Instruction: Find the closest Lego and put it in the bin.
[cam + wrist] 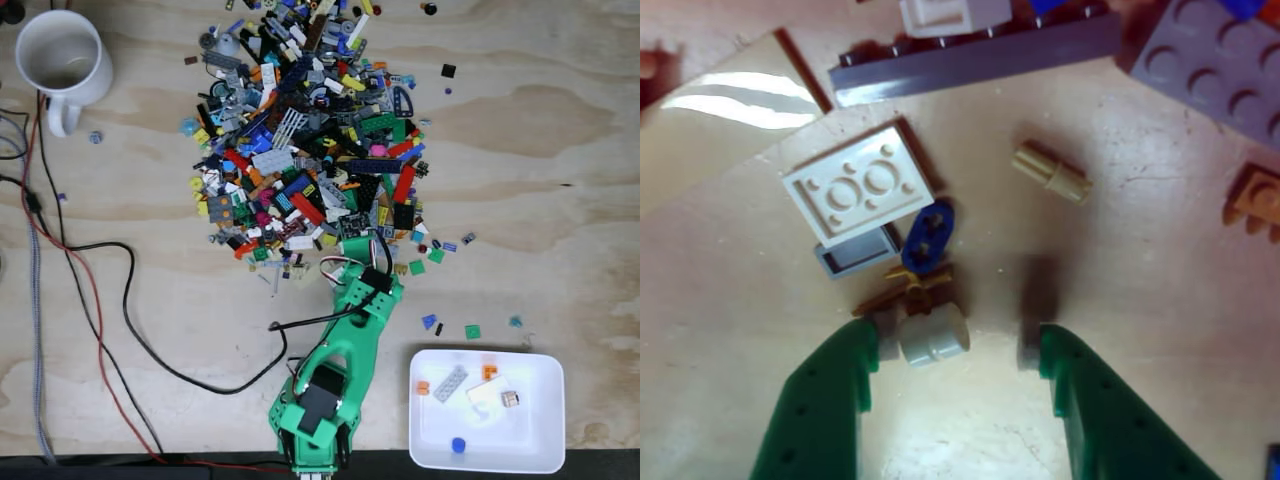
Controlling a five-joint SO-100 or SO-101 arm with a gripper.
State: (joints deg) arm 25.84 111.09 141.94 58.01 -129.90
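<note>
In the wrist view we are seeing the gripper (958, 345) spread apart over small bricks; the fixed view is showing the bin (487, 458) right of the arm on the plywood table (540, 150). We can pick out the Lego.

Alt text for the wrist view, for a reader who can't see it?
Two green gripper fingers stand open over a pale tabletop, a small grey cylinder lying beside the left one. Just beyond lie a white plate underside-up, a blue link and a tan peg, with a long dark plate across the top.
</note>
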